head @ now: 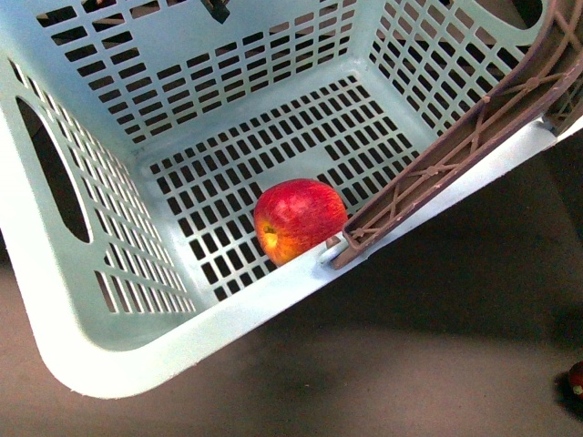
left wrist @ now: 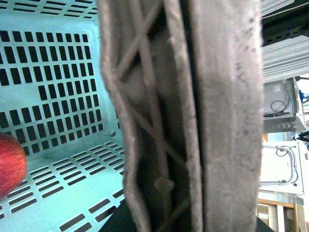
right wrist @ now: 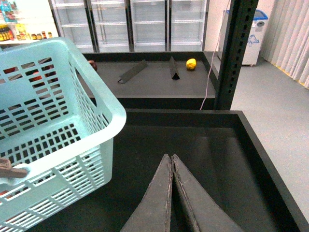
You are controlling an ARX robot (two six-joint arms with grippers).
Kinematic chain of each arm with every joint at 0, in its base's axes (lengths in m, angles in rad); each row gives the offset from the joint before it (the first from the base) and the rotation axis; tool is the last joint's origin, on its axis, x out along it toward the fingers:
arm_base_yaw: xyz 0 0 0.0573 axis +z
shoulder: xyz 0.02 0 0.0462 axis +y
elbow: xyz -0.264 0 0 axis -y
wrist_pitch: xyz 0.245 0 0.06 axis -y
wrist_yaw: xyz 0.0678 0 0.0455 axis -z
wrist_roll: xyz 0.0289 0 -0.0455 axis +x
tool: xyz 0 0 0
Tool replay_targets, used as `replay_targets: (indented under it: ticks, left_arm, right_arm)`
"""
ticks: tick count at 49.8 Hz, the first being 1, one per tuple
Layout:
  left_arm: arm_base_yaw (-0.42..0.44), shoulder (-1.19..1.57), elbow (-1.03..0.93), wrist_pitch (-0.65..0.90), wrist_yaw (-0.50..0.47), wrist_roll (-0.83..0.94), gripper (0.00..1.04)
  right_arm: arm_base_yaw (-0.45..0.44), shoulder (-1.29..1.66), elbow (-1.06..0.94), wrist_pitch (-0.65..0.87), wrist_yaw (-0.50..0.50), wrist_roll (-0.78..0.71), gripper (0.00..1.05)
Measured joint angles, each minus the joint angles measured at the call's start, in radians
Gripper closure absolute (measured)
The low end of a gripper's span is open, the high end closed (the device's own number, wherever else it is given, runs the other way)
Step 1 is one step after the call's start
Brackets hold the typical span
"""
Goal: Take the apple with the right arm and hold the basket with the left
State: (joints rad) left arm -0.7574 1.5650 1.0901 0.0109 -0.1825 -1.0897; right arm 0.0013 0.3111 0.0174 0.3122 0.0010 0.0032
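The pale mint basket fills the front view, tilted, its slotted floor facing me. The red apple with a yellow patch lies inside on the floor, against the near wall by the brown ribbed finger of my left gripper. In the left wrist view the gripper's own fingers fill the middle, very close, and my left gripper is shut on the basket's rim. The apple's edge shows there too. My right gripper is shut and empty, over the dark tray beside the basket.
A small dark maroon fruit lies at the front view's right edge on the dark surface. In the right wrist view a black post stands behind the tray wall, and a yellow fruit lies on a farther shelf.
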Motion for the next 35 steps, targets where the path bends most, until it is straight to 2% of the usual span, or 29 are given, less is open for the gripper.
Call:
replay_targets:
  ticks: [25, 31, 35]
  left_arm:
    - [0.000, 0.000, 0.000, 0.000, -0.001, 0.000, 0.89]
    - [0.000, 0.000, 0.000, 0.000, 0.002, 0.000, 0.89]
    - [0.000, 0.000, 0.000, 0.000, 0.000, 0.000, 0.89]
  right_arm:
    - [0.000, -0.133, 0.000, -0.134, 0.000, 0.000, 1.03]
    - [0.000, -0.253, 0.000, -0.287, 0.003, 0.000, 1.03]
    - [0.000, -0.301, 0.000, -0.308, 0.001, 0.000, 1.03]
